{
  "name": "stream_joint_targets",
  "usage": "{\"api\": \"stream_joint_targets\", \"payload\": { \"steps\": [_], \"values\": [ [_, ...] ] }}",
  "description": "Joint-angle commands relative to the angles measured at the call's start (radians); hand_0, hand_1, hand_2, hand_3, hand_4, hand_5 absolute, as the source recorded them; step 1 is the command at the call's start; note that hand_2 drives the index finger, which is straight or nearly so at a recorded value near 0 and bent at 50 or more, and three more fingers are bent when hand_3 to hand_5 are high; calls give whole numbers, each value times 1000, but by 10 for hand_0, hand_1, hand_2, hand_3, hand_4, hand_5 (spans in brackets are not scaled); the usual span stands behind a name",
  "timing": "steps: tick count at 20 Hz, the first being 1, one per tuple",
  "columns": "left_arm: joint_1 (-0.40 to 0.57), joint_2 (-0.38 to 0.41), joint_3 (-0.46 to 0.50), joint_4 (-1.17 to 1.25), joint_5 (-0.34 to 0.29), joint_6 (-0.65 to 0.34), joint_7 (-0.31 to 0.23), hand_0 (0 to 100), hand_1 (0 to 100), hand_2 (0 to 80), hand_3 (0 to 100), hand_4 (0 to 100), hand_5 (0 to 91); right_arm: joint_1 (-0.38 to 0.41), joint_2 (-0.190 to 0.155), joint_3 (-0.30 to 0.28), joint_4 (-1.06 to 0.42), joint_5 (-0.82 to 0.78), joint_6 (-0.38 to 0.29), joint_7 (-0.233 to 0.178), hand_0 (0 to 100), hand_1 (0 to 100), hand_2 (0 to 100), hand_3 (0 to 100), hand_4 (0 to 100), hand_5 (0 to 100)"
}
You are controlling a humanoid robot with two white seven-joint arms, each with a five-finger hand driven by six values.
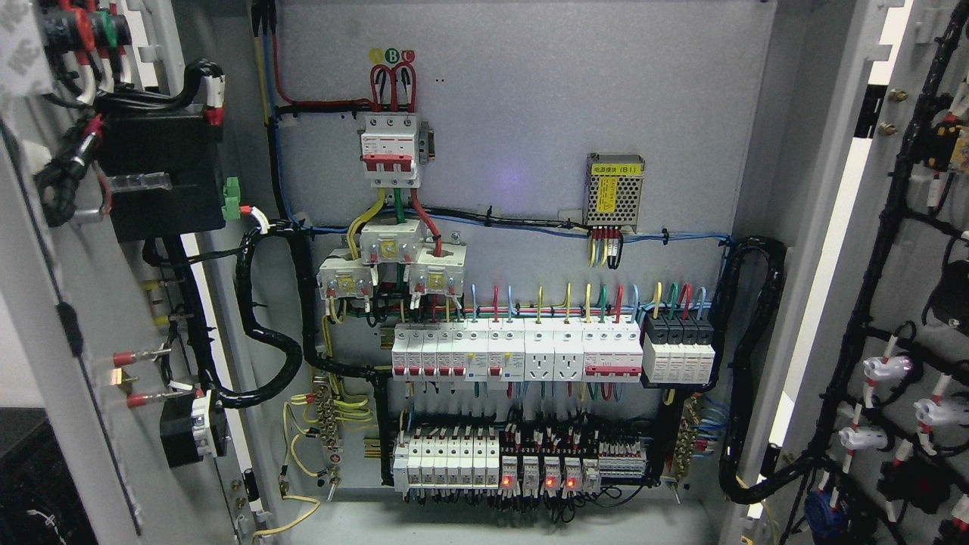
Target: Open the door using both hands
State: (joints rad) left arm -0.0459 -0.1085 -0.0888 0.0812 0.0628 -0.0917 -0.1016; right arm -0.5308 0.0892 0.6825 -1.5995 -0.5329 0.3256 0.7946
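The cabinet (522,136) filled the view, both doors swung wide, its grey back panel facing the camera. The left door (45,318) stood open at the picture's left edge, its inner face turned inward and carrying a black box (163,178), red-tipped terminals and wrapped black cables. The right door (908,303) stood open at the right edge, its inner face laced with black cable runs (870,303) and small white fittings (some with red bands).

No robot hand or arm showed anywhere, so the state of either hand could not be told.

On the back panel, a thick black harness (276,363) looped from the left door's side down to the lower rows, and another (746,363) curved along the right side. A long row of breakers (515,350) ran across the middle, with two white sockets among them and a black-topped block (678,352) at its right end. Below it sat a second row, white breakers (445,458) to the left and relays (549,469) with red lights lit just beside them. Higher up, a three-pole main breaker (391,147) hung under labels A, B and C, with three white transformers (390,261) clustered beneath it. To the right was a small perforated power supply (615,191) with a yellow label.
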Motion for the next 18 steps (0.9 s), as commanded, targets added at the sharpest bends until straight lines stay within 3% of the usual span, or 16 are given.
{"api": "stream_joint_targets", "payload": {
  "steps": [1,6,9,14,18],
  "values": [
    [0,0,0,0,0,0,0,0,0,0,0,0,0,-9,60,60,44,4,-2,-3,0,0,0,0,0,0],
    [0,0,0,0,0,0,0,0,0,0,0,0,0,-17,57,106,46,5,0,-5,0,0,0,0,0,0],
    [0,0,1,0,3,0,0,0,0,0,0,0,0,-37,49,82,65,5,-2,-5,0,0,0,0,0,0],
    [-2,0,-2,-3,2,-2,-1,0,0,0,0,0,0,-32,43,-93,107,4,-3,-25,0,0,0,0,0,0],
    [1,1,-6,-40,-6,-9,-6,0,0,0,0,0,0,17,15,-207,104,5,-23,-32,0,0,0,0,0,0]
  ]
}}
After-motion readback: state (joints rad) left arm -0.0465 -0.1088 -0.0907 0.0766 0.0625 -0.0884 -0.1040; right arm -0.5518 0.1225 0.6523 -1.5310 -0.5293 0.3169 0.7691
